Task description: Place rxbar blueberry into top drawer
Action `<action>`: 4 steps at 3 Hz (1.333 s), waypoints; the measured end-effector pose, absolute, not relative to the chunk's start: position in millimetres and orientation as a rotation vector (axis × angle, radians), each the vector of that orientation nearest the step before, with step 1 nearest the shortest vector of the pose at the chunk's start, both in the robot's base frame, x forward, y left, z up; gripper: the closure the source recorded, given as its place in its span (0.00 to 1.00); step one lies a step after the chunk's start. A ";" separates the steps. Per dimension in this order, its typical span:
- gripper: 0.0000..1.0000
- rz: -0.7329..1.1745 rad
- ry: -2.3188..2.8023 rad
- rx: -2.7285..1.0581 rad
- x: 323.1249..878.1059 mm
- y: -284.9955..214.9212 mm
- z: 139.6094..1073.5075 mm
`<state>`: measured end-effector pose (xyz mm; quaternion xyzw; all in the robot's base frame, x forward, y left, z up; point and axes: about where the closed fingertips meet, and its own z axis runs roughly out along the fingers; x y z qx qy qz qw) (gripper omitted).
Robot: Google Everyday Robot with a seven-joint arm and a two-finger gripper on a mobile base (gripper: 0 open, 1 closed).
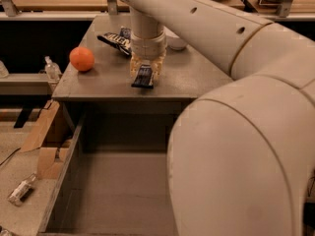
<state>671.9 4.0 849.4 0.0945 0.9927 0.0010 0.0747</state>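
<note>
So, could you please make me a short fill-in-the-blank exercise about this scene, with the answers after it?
1. The claw grips the ___ over the cabinet top.
2. The round fruit on the cabinet top is an ___.
3. The top drawer below the cabinet top stands ___.

Missing words: rxbar blueberry; orange; open.

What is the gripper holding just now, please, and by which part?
The gripper, above the cabinet top, holds the rxbar blueberry by its upper end; the lower end pokes out below the jaws.
</note>
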 end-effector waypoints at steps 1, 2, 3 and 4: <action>1.00 0.061 2.898 0.227 639.9 -9.1 882.2; 1.00 0.209 2.840 0.146 593.9 -32.4 899.2; 1.00 0.401 2.825 0.087 553.2 -60.8 872.8; 1.00 0.547 2.831 0.049 524.7 -80.6 837.3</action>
